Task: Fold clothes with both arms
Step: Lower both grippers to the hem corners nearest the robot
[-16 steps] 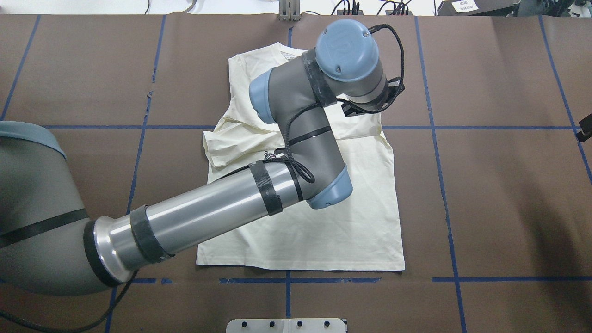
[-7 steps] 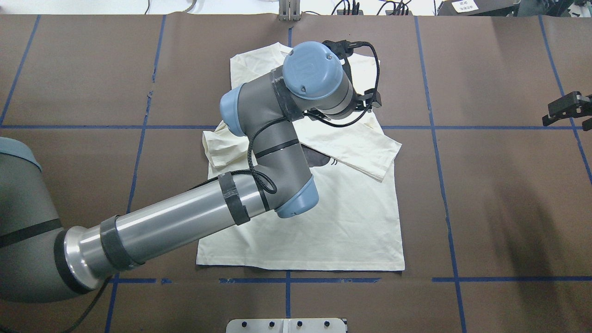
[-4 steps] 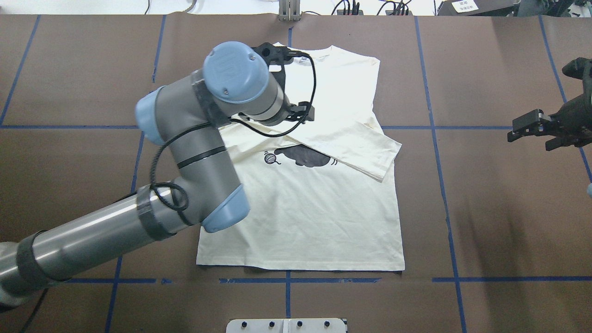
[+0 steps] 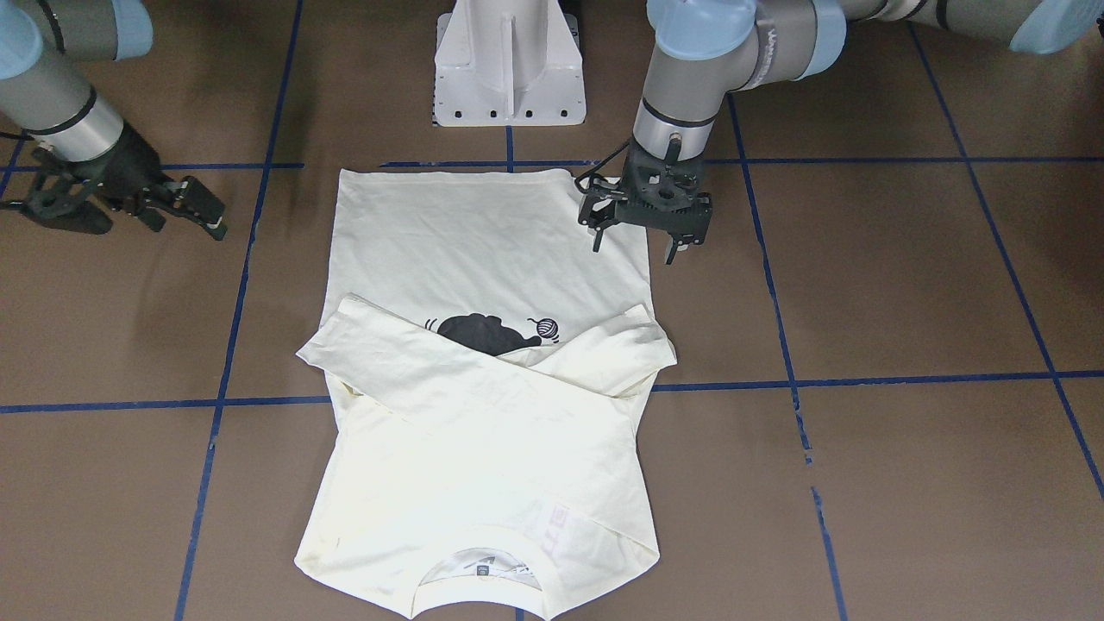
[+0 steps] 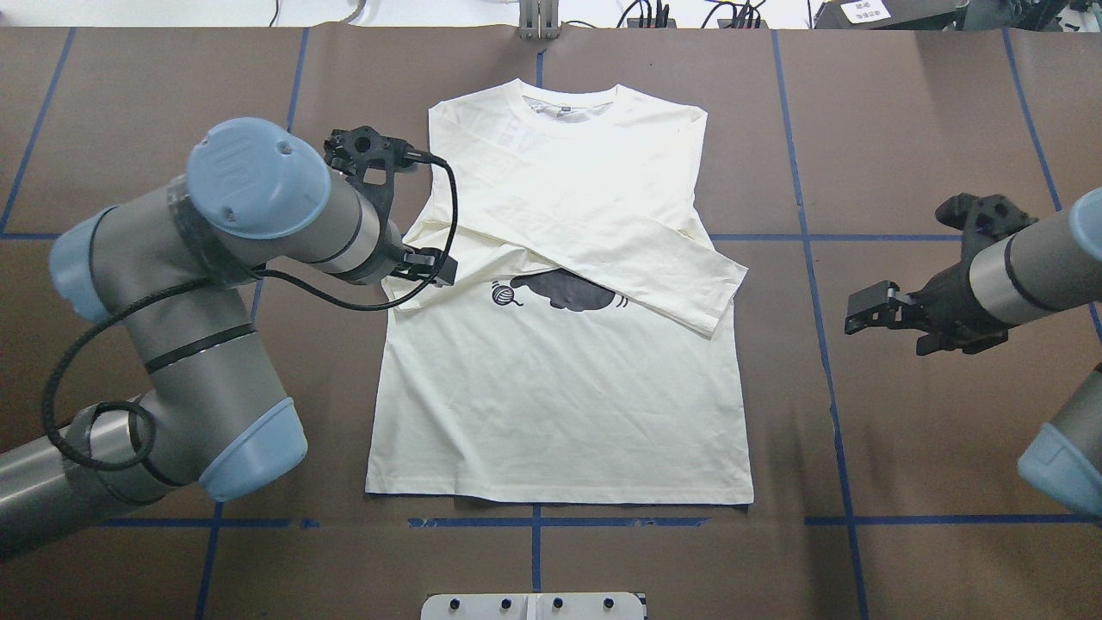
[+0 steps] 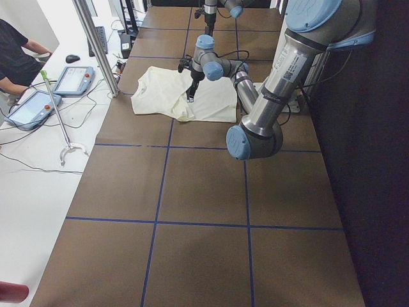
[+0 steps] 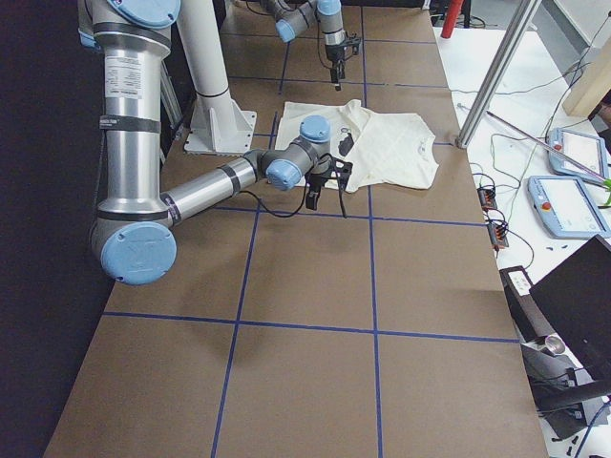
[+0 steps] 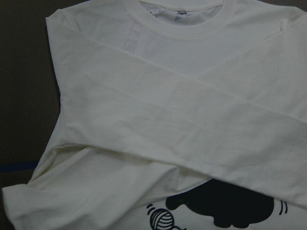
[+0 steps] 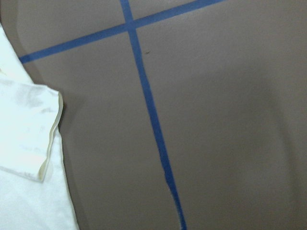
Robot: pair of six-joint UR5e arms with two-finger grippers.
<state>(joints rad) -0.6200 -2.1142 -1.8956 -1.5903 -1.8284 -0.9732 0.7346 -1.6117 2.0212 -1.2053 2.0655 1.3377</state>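
The shirt (image 5: 560, 405) lies flat on the table (image 5: 904, 129), print up, sleeves (image 5: 689, 284) crossed over the chest. My left gripper (image 4: 635, 248) hovers open and empty at its edge. The right gripper (image 5: 900, 320), also open, hangs well apart. I judge an uneven grab could drag the loose sleeves askew.

Crossed sleeves (image 5: 603, 250) cover part of the cat print (image 5: 568, 294).

Table surface (image 5: 947, 112) is covered in brown sheeting, marked into a grid with blue tape lines (image 5: 826, 344). The floor (image 6: 38, 192) alongside is white. An aluminium post (image 6: 96, 45) stands at the table edge. Two control pendants (image 7: 565, 205) lie on the floor. Lighting is even.
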